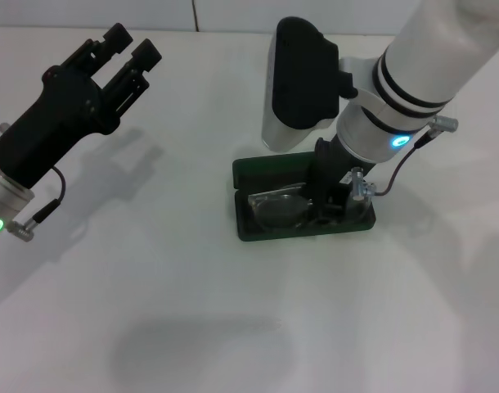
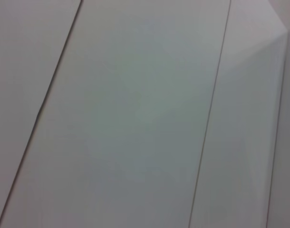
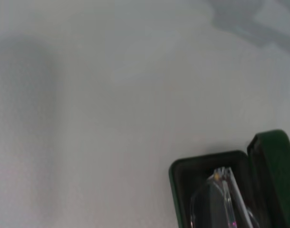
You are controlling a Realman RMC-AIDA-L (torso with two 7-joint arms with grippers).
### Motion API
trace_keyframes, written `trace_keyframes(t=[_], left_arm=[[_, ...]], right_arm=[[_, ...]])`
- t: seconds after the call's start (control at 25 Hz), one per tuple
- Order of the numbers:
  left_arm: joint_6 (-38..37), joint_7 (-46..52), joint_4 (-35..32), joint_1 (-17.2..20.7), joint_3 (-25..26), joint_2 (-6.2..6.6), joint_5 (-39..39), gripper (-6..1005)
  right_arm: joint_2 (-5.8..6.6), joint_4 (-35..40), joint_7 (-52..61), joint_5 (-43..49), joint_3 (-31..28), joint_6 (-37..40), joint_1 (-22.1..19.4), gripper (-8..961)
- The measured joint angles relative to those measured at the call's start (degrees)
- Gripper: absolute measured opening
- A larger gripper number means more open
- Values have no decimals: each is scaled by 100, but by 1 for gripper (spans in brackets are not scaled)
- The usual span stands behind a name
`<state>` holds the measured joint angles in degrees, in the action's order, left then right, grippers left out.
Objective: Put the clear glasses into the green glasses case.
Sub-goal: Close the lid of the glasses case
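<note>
My right gripper (image 1: 330, 205) is down inside the open green case (image 1: 251, 230), on the right half of its tray, touching the clear glasses (image 1: 279, 206); whether its fingers are gripping them or spread I cannot tell. The glasses lie in the dark tray, the lid tipped back behind. The case sits on the white table (image 1: 151, 311). My left gripper (image 1: 128, 51) hovers well off to the left, fingers apart, holding nothing.

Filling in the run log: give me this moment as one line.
right end effector: down in open dark green hard case | transparent plastic glasses: lying inside case | left end effector: raised, idle
</note>
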<state>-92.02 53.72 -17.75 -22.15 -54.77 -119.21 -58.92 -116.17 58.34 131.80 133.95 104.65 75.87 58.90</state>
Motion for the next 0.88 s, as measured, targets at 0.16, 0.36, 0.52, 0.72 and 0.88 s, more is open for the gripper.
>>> trace_keyframes(t=[0.16, 0.36, 0.52, 0.72, 0.88], left_arm=[[0, 1, -6, 12, 1, 2, -5, 576], [3, 12, -25, 23, 5, 9, -6, 576], [7, 27, -31, 36, 25, 33, -6, 576], [80, 33, -21, 37, 20, 60, -6, 576], [360, 75, -18, 32, 5, 65, -84, 576]], right_arm=[[22, 496, -1, 99, -118, 128, -228, 326], [2, 1505, -2, 491, -337, 449, -756, 326], [13, 2238, -2, 523, -639, 615, -1190, 327], [27, 2904, -196, 375, -1097, 181, -2080, 327], [37, 3024, -588, 28, -1255, -621, -2895, 326]])
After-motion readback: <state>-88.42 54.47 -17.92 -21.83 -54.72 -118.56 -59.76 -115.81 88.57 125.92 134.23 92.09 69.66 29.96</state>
